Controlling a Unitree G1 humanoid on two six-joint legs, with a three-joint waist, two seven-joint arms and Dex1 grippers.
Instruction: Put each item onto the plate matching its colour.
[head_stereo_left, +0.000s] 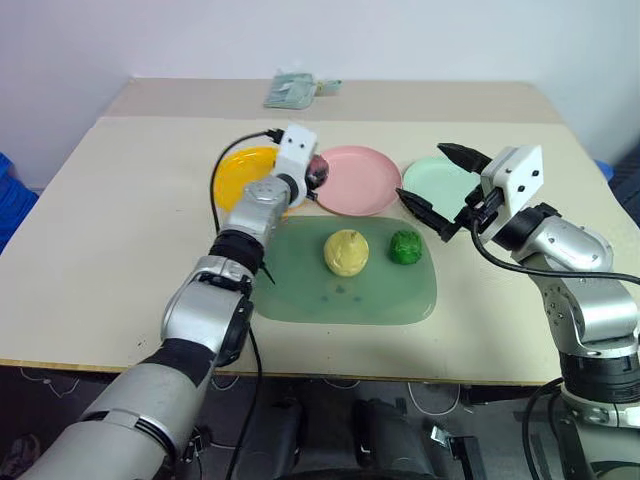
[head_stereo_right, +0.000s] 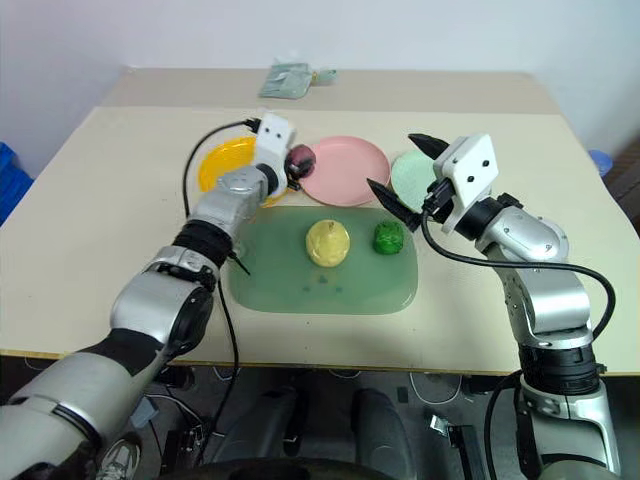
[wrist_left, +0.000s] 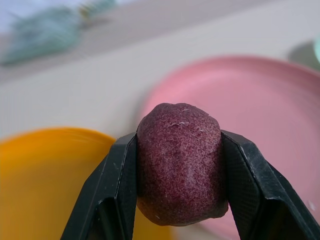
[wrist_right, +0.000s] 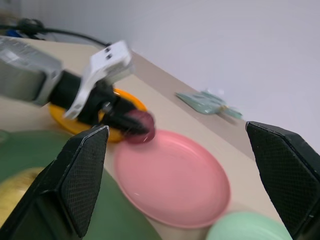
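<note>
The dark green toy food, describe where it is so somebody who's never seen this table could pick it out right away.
Find the large translucent green tray at the near middle of the table, in front of three round plates. Two toy foods lie on it: the dark green lumpy one sits toward the tray's far right corner, right of the pale yellow pear-shaped one. It is the smaller, darker and bumpier of the pair.

You see the yellow plate (head_stereo_left: 240, 172) half hidden behind the left arm, the far teal packet (head_stereo_left: 291, 90) too blurred to identify, the mint plate (head_stereo_right: 411, 176) partly covered by the right gripper (head_stereo_right: 403, 176).
</note>
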